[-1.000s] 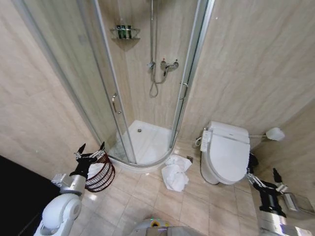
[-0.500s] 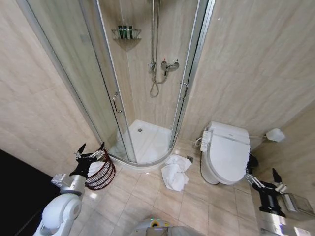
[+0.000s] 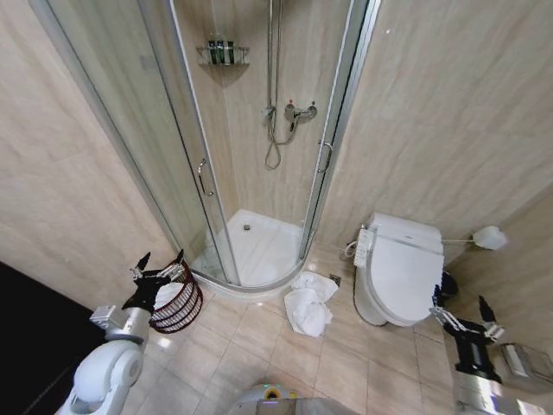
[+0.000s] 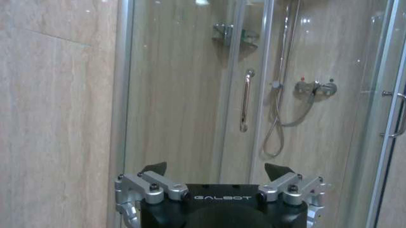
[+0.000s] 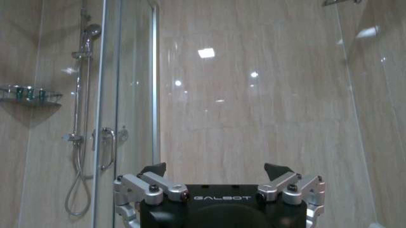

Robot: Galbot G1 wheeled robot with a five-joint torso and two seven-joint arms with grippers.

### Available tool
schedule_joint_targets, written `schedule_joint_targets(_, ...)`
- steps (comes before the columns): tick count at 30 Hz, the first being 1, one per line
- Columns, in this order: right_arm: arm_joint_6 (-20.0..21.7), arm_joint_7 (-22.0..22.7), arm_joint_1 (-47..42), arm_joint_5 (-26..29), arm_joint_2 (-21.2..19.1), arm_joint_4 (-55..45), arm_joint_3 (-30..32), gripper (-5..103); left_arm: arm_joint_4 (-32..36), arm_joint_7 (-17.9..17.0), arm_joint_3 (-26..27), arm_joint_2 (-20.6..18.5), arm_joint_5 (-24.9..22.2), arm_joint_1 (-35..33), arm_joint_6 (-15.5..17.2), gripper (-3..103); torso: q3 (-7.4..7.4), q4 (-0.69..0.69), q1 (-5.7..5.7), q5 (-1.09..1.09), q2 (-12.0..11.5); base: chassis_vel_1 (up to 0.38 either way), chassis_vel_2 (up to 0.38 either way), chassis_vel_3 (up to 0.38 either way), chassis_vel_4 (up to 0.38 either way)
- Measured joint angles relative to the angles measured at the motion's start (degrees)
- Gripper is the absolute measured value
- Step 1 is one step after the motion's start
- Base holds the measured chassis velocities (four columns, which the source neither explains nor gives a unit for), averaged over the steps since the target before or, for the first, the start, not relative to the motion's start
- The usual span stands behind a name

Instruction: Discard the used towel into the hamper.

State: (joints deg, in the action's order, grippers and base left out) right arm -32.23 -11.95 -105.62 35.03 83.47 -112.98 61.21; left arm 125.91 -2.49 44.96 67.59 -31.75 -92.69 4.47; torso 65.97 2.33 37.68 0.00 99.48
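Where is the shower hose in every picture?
Head view: the shower hose loops below the tap, inside the cubicle.
Left wrist view: it hangs between the door handle and the tap.
Right wrist view: it hangs behind the glass, below the shelf.
Shared landmark: the corner shelf.

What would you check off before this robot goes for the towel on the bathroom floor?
1. Towel in sight, crumpled on the tiles between shower and toilet: ok.
2. Hamper upright, by the shower's edge: ok.
3. Left tool open and holding nothing, raised in front of the hamper: ok.
4. Right tool open and holding nothing, beside the toilet: ok.
5. Either tool near the towel: not ok, both are well apart from it.
6. Room left in the hamper: cannot tell.
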Motion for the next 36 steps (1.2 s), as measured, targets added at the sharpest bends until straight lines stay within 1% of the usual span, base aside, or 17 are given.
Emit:
schedule_joint_targets(2, 0.0, 0.2, 0.1, 0.0, -0.1, -0.3, 0.0, 100, 0.0, 0.0, 0.0, 0.0, 0.0, 0.0, 0.0, 100, -0.7, 0.0, -0.64, 0.0, -1.4, 0.0, 0.0, 0.0, 0.0)
schedule_joint_targets(3, 0.0, 0.2, 0.1, 0.0, -0.1, -0.3, 0.0, 100, 0.0, 0.0, 0.0, 0.0, 0.0, 0.0, 0.0, 100, -0.7, 0.0, -0.64, 0.0, -1.4, 0.0, 0.0, 0.0, 0.0)
schedule_joint_targets(7, 0.1, 0.8, 0.2, -0.1, -0.2, -0.5, -0.1, 100, 0.0, 0.0, 0.0, 0.0, 0.0, 0.0, 0.0, 100, -1.96, 0.0, -1.77, 0.0, -3.7, 0.0, 0.0, 0.0, 0.0)
schedule_joint_targets(8, 0.1, 0.8, 0.2, -0.1, -0.2, -0.5, -0.1, 100, 0.0, 0.0, 0.0, 0.0, 0.0, 0.0, 0.0, 100, -1.96, 0.0, -1.77, 0.0, -3.7, 0.0, 0.0, 0.0, 0.0)
schedule_joint_targets(10, 0.0, 0.9, 0.2, -0.2, -0.2, -0.4, -0.1, 100, 0.0, 0.0, 0.0, 0.0, 0.0, 0.0, 0.0, 100, -2.57, 0.0, -2.32, 0.0, -4.9, 0.0, 0.0, 0.0, 0.0)
schedule_joint_targets(11, 0.0, 0.9, 0.2, -0.2, -0.2, -0.4, -0.1, 100, 0.0, 0.0, 0.0, 0.0, 0.0, 0.0, 0.0, 100, -2.57, 0.0, -2.32, 0.0, -4.9, 0.0, 0.0, 0.0, 0.0)
schedule_joint_targets(15, -0.6, 0.9, 0.3, -0.2, -0.4, 0.0, 0.0, 100, 0.0, 0.0, 0.0, 0.0, 0.0, 0.0, 0.0, 100, -3.73, 0.0, -3.37, 0.0, -7.1, 0.0, 0.0, 0.0, 0.0)
schedule_joint_targets(16, -0.6, 0.9, 0.3, -0.2, -0.4, 0.0, 0.0, 100, 0.0, 0.0, 0.0, 0.0, 0.0, 0.0, 0.0, 100, -3.73, 0.0, -3.37, 0.0, -7.1, 0.0, 0.0, 0.0, 0.0)
schedule_joint_targets(19, -0.8, 0.8, 0.3, -0.3, -0.4, 0.0, 0.0, 100, 0.0, 0.0, 0.0, 0.0, 0.0, 0.0, 0.0, 100, -4.55, 0.0, -4.11, 0.0, -8.6, 0.0, 0.0, 0.0, 0.0)
schedule_joint_targets(20, -0.8, 0.8, 0.3, -0.3, -0.4, 0.0, 0.0, 100, 0.0, 0.0, 0.0, 0.0, 0.0, 0.0, 0.0, 100, -4.55, 0.0, -4.11, 0.0, -8.6, 0.0, 0.0, 0.0, 0.0)
schedule_joint_targets(24, -0.6, 2.6, 0.4, -2.5, -0.4, 0.1, 0.0, 100, 0.0, 0.0, 0.0, 0.0, 0.0, 0.0, 0.0, 100, -5.53, 0.0, -5.06, 0.0, -10.5, 0.0, 0.0, 0.0, 0.0)
schedule_joint_targets(25, -0.6, 2.6, 0.4, -2.5, -0.4, 0.1, 0.0, 100, 0.0, 0.0, 0.0, 0.0, 0.0, 0.0, 0.0, 100, -5.53, 0.0, -5.06, 0.0, -10.5, 0.0, 0.0, 0.0, 0.0)
schedule_joint_targets(29, 0.1, 4.5, 0.3, -5.2, -0.4, 0.3, 0.1, 100, 0.0, 0.0, 0.0, 0.0, 0.0, 0.0, 0.0, 100, -6.57, 0.01, -5.94, 0.0, -12.5, 0.0, 0.0, 0.0, 0.0)
schedule_joint_targets(30, 0.1, 4.5, 0.3, -5.2, -0.4, 0.3, 0.1, 100, 0.0, 0.0, 0.0, 0.0, 0.0, 0.0, 0.0, 100, -6.57, 0.01, -5.94, 0.0, -12.5, 0.0, 0.0, 0.0, 0.0)
schedule_joint_targets(32, 0.3, 4.6, 0.3, -5.9, -0.4, 0.6, 0.0, 100, 0.0, 0.0, 0.0, 0.0, 0.0, 0.0, 0.0, 100, -6.95, 0.0, -6.34, 0.0, -13.2, 0.0, 0.0, 0.0, 0.0)
schedule_joint_targets(34, 0.3, 4.6, 0.3, -5.9, -0.4, 0.7, 0.0, 100, 0.0, 0.0, 0.0, 0.0, 0.0, 0.0, 0.0, 100, -6.99, 0.0, -6.38, 0.0, -13.3, 0.0, 0.0, 0.0, 0.0)
schedule_joint_targets(36, 0.9, 5.6, 0.1, -7.1, -0.5, 1.4, -0.5, 100, 0.0, 0.0, 0.0, 0.0, 0.0, 0.0, 0.0, 100, -7.49, 0.0, -6.79, -0.01, -14.2, 0.0, 0.0, 0.0, 0.0)
